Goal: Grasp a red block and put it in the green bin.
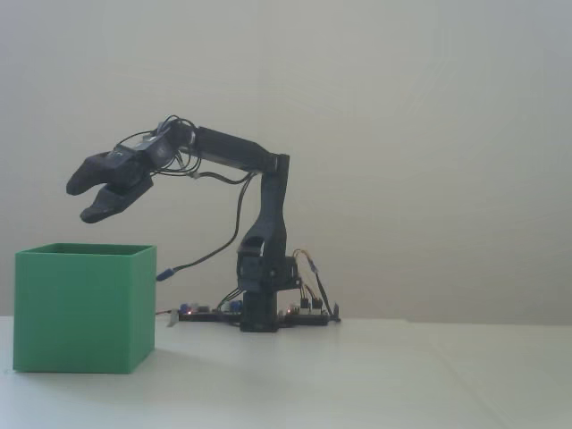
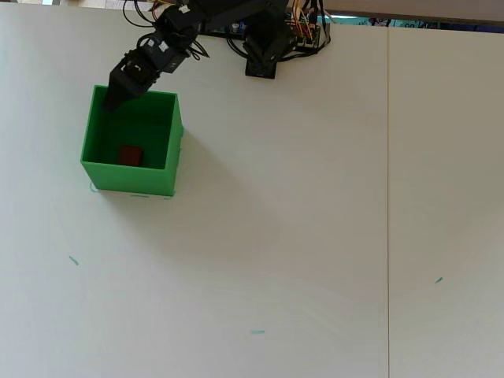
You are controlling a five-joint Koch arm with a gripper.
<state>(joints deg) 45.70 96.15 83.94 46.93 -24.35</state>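
The red block [image 2: 131,154] lies on the floor of the green bin [image 2: 169,161], near its front wall in the overhead view. The bin's walls hide the block in the fixed view, where the green bin [image 1: 82,308] stands at the left. My gripper [image 1: 82,200] hangs above the bin's top edge, its two black jaws spread apart with nothing between them. In the overhead view the gripper [image 2: 113,96] sits over the bin's far left corner.
The arm's base [image 1: 264,308] with its circuit boards and wires stands to the right of the bin in the fixed view, at the table's far edge [image 2: 276,47] in the overhead view. A seam [image 2: 387,197] runs down the white table.
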